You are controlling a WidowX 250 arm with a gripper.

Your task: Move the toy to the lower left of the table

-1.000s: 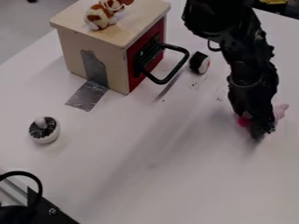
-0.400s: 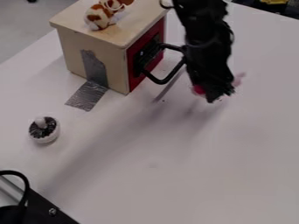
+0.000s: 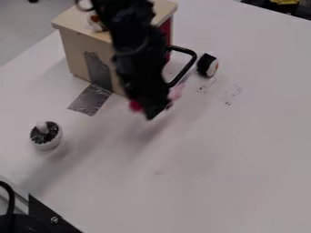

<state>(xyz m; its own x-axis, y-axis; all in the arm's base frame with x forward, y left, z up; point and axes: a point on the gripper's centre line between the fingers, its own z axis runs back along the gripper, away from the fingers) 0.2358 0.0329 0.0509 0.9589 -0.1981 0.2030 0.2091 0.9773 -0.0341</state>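
Toy (image 3: 176, 92) of pink and red, clasped in the black gripper (image 3: 154, 111), hangs over the white table (image 3: 213, 182) near a wooden box (image 3: 75, 57), its black handle (image 3: 191, 57) jutting out beside the arm.

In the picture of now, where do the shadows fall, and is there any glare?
Camera view: a broad, soft shadow crosses the pale table from near the claw toward the lower left; same view: small glints on the silver tape, no strong glare on the table; the black arm shows little detail.
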